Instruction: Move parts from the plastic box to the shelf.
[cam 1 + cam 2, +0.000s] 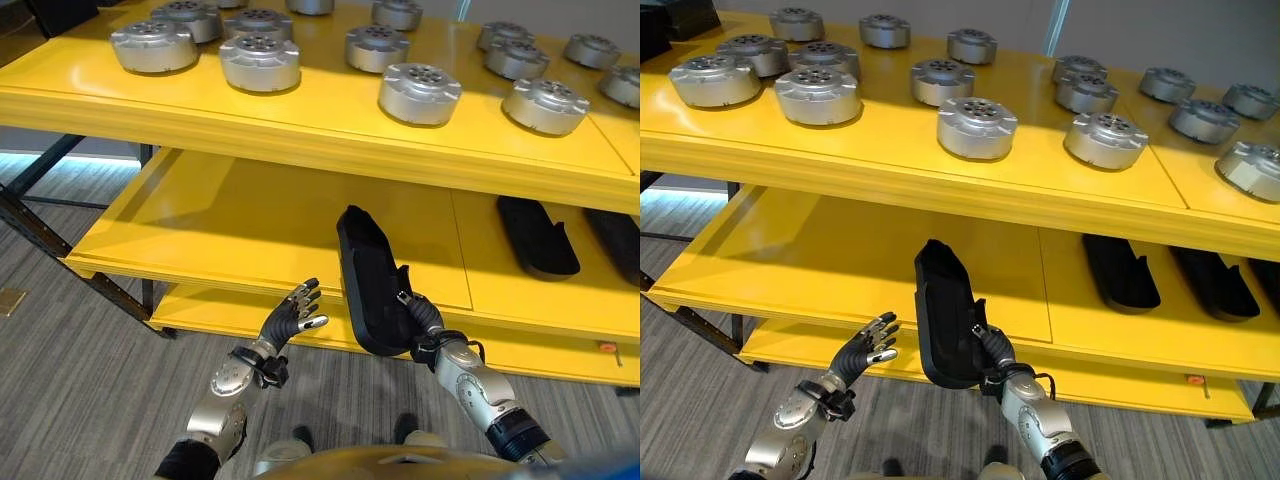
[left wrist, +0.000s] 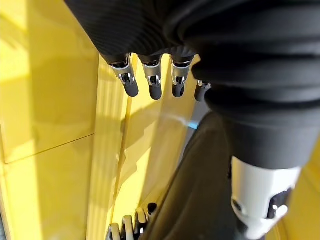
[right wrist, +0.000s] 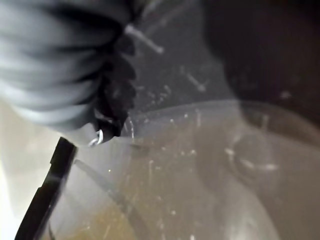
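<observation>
While right hand (image 1: pixel 425 318) grips a long black moulded part (image 1: pixel 366 280), fingers curled round its near end, tilted up over yellow middle shelf (image 1: pixel 230 225) edge, left hand (image 1: pixel 292 318) hovers beside, fingers spread, holding nothing

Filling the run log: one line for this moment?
right hand: holding black part at middle shelf | left hand: open, free
</observation>
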Available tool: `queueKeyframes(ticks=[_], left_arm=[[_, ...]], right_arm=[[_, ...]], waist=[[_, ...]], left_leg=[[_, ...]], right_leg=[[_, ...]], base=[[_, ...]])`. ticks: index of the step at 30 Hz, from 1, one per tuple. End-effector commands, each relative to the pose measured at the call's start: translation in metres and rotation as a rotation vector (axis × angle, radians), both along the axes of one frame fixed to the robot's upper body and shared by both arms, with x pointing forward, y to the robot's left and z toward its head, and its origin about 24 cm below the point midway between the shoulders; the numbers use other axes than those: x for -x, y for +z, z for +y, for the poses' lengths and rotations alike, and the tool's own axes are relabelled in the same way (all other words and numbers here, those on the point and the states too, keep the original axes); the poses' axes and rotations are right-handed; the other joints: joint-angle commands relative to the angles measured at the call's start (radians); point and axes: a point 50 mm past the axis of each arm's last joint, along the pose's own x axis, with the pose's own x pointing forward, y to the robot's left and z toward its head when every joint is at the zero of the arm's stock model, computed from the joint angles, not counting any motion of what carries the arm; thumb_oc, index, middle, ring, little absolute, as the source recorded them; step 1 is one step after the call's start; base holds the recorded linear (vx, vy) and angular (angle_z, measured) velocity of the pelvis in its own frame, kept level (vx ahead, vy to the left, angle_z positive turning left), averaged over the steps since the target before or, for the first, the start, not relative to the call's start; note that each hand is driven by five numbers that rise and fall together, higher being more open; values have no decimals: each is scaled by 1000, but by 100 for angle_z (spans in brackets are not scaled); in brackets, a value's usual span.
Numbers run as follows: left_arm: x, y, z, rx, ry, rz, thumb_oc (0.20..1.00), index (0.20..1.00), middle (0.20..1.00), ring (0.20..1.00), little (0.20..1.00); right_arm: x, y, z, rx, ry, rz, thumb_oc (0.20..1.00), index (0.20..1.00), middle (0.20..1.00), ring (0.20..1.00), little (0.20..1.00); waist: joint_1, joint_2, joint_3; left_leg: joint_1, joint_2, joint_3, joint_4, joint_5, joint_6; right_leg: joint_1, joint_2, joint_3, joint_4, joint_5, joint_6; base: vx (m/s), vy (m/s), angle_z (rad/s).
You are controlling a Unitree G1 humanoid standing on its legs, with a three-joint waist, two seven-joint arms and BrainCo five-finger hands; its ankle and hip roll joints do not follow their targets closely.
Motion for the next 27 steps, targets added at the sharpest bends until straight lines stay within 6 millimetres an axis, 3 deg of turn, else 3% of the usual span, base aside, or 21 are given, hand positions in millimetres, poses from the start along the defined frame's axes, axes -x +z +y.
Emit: queueKeyframes(ticks=[1, 6, 18, 27], left_arm=[[-20, 26, -21, 59, -45, -138, 1000, 1000, 1000, 1000, 1000], [-19, 18, -21, 66, -42, -84, 1000, 1000, 1000, 1000, 1000], [-15, 12, -21, 64, -84, -31, 1000, 1000, 1000, 1000, 1000], [-28, 21, -22, 65, -143, -30, 1000, 1000, 1000, 1000, 1000]], right_arm=[[-33, 39, -17, -8, -46, -188, 200, 200, 200, 200, 200], [-63, 67, -35, 52, -119, -246, 200, 200, 200, 200, 200], [-102, 89, -71, 226, -246, -232, 200, 200, 200, 200, 200], [-135, 126, -100, 368, -327, -247, 200, 200, 200, 200, 200]], waist=[[0, 63, 19], [14, 61, 12], [54, 67, 23], [100, 98, 96]], left_leg=[[15, 147, 33, -1, 76, -63], [21, 149, 26, 6, 69, -69], [22, 143, 14, 1, 61, -69], [-65, 150, -17, 37, 81, -78]], right_leg=[[49, 29, -45, 59, -36, 6], [77, 43, -48, 56, -57, -10], [82, 39, -60, 51, -54, -4], [9, 25, -71, 117, -71, -2]], base=[[81, -87, -15], [63, -13, -3], [34, 13, 5], [-54, 1, 10]])
